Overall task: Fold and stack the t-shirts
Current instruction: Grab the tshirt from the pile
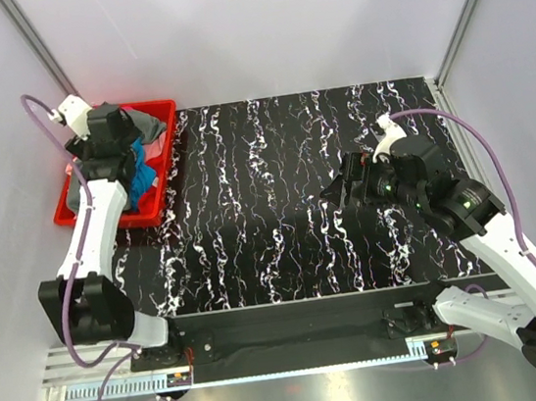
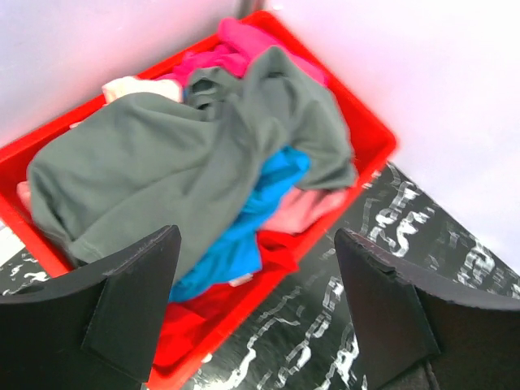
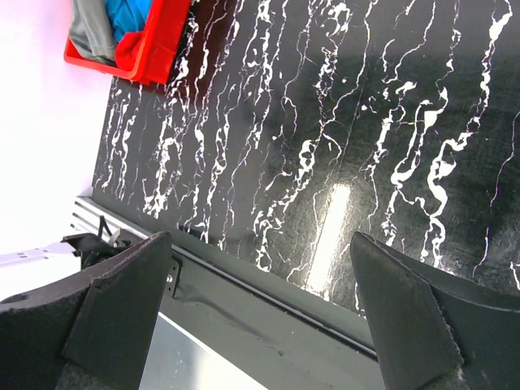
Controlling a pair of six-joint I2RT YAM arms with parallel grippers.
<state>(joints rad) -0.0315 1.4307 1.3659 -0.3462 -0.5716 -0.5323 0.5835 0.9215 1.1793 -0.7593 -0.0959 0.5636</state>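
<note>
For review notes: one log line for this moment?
left gripper open above grey t-shirt in red crate | right gripper open, empty

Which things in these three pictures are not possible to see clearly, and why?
Top view: the left arm covers most of the red crate, so its pile is mostly hidden.
Left wrist view: the grey t-shirt partly covers the teal t-shirt and the magenta t-shirt; the shirts underneath cannot be counted.
Right wrist view: the top edge cuts off the red crate.

Marbled black table [image 1: 279,209] (red crate [image 1: 170,144] atop)
</note>
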